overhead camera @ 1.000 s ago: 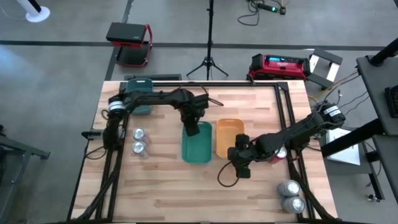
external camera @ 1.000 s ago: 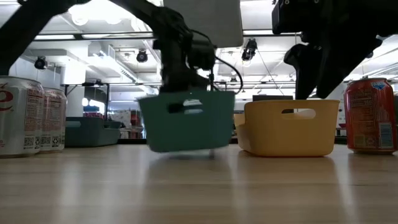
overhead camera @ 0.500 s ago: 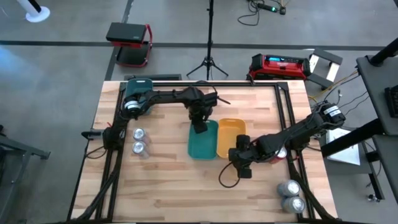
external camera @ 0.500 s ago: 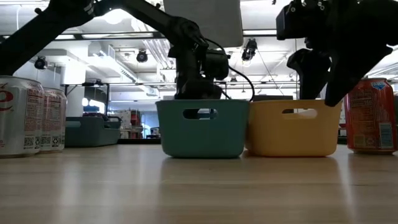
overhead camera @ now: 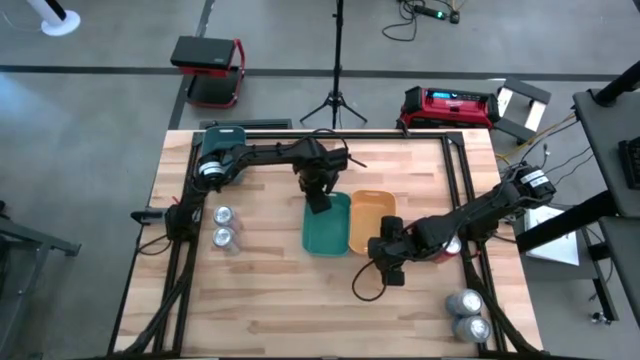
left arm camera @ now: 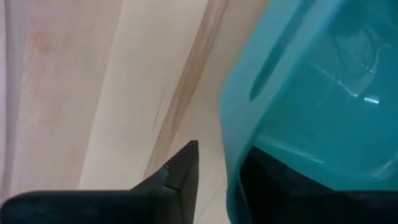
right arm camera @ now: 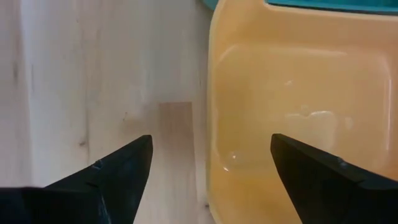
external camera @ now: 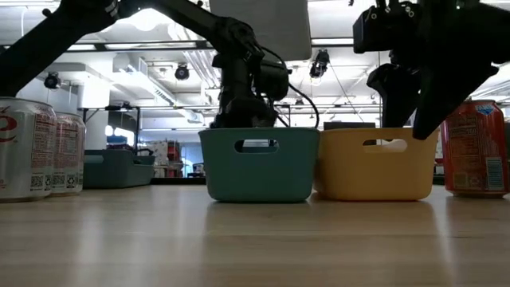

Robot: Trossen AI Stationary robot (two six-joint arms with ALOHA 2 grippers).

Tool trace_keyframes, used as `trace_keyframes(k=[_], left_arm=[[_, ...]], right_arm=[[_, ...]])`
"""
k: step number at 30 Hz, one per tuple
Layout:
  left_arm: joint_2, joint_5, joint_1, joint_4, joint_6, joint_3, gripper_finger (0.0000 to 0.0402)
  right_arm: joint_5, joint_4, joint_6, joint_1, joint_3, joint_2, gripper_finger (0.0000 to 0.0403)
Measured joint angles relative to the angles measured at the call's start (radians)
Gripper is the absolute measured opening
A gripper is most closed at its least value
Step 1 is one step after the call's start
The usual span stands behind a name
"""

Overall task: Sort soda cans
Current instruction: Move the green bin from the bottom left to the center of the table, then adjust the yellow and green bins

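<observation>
A green tray (overhead camera: 326,226) and an orange tray (overhead camera: 368,220) stand side by side on their bases at mid-table, long walls together. My left gripper (overhead camera: 319,203) is open at the green tray's far end, one finger (left arm camera: 180,177) outside its short wall (left arm camera: 233,143) and the other inside. My right gripper (overhead camera: 385,262) hangs open above the orange tray's near end (right arm camera: 214,124). Two silver soda cans (overhead camera: 223,226) stand upright at the left. A red can (external camera: 476,147) stands beside my right arm. Two more silver cans (overhead camera: 468,313) stand at the near right. My left gripper points down over the green tray's far short wall. A gap shows between the outer finger and the wall. The inner finger shows as a dark shape against the tray's inside, and I cannot tell whether it touches.
A darker teal tray (overhead camera: 226,137) sits at the far left corner, partly under my left arm. Black rails run along the table's left, right and far edges. Bare wood lies across the near middle (overhead camera: 300,300).
My left gripper has carried the green tray toward the table's right edge. A second ago the tray was blurred and tilted, apart from the orange tray. Now it stands flat with its long wall against the orange tray.
</observation>
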Motion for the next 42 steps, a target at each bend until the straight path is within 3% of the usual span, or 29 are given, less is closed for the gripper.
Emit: trace_keyframes(k=[9, 13, 21, 27, 33, 42], left_arm=[[-0.195, -0.006, -0.027, 0.01, 0.005, -0.005, 0.0139], [-0.331, -0.009, -0.073, 0.021, -0.018, -0.065, 0.0141], [-0.635, -0.033, -0.194, 0.044, -0.227, -0.367, 0.0142], [-0.803, -0.13, -0.243, 0.124, -0.421, -0.613, 0.0142], [-0.855, -0.137, -0.249, 0.227, -0.514, -0.793, 0.0142], [-0.812, -0.137, -0.249, 0.331, -0.511, -0.826, 0.0142]], right_arm=[[-0.034, -0.001, -0.031, -0.019, -0.001, 0.095, 0.0281], [-0.048, -0.025, -0.033, -0.021, -0.001, 0.119, 0.026], [-0.051, -0.116, 0.002, -0.023, -0.001, 0.097, 0.0229], [-0.06, -0.151, 0.045, -0.027, -0.001, 0.082, 0.0225], [-0.077, -0.159, 0.097, -0.046, -0.004, 0.091, 0.0242], [-0.058, -0.168, 0.168, -0.072, -0.005, 0.083, 0.0271]])
